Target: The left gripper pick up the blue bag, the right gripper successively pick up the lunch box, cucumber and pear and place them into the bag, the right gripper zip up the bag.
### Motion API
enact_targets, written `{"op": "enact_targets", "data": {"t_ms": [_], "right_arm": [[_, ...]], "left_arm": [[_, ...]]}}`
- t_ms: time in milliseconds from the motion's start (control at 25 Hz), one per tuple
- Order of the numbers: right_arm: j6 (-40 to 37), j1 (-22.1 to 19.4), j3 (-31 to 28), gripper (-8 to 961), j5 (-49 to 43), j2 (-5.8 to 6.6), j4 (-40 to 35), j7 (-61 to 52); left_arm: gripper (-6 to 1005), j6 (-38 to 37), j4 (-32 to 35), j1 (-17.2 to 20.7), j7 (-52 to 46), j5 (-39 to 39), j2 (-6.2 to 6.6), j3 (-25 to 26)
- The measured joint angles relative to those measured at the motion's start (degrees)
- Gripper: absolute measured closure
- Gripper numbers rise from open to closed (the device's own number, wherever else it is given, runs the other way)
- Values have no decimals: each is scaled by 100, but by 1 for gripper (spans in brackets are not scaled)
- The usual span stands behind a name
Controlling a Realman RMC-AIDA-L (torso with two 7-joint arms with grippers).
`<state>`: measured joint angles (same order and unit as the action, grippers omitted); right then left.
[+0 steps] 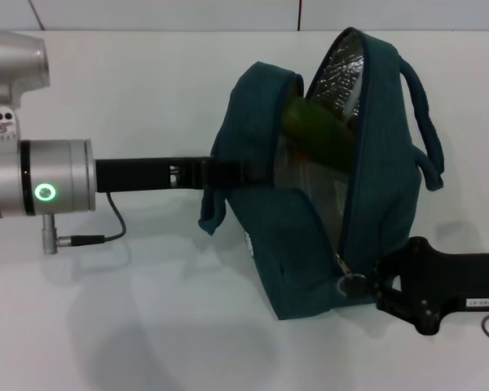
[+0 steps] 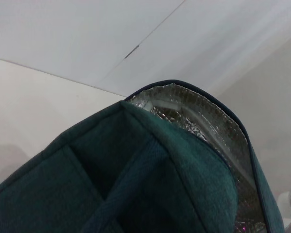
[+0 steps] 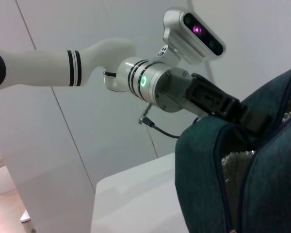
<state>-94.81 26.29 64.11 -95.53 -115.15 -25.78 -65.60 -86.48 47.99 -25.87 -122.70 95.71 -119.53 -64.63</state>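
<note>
The blue bag [image 1: 310, 252] stands open on the white table, its silver foil lining [image 1: 338, 77] showing. The cucumber [image 1: 316, 133] lies slanted inside the opening; something clear shows under it, and I cannot tell whether it is the lunch box. The pear is hidden. My left gripper [image 1: 243, 171] reaches in from the left and is shut on the bag's near side wall, as the right wrist view also shows for this gripper [image 3: 250, 119]. My right gripper [image 1: 373, 283] sits low at the bag's right end, shut on the zipper ring-pull [image 1: 351, 284].
One rolled handle hangs off the bag's far side. A black cable [image 1: 106, 228] loops from the left wrist up to the gripper. In the left wrist view the bag fabric [image 2: 136, 184] fills the lower part and foil [image 2: 194, 111] shows above it.
</note>
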Motion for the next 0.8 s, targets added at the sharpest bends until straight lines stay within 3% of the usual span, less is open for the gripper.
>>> {"op": "enact_targets", "data": {"t_ms": [480, 800], "right_arm": [[-91, -445, -30, 947, -6, 59, -531, -146], [-448, -583, -426, 947, -36, 138, -596, -131]], "left_arm": [[954, 0, -1, 21, 0, -6, 0, 4], [951, 0, -1, 40, 1, -13, 0, 3]]}}
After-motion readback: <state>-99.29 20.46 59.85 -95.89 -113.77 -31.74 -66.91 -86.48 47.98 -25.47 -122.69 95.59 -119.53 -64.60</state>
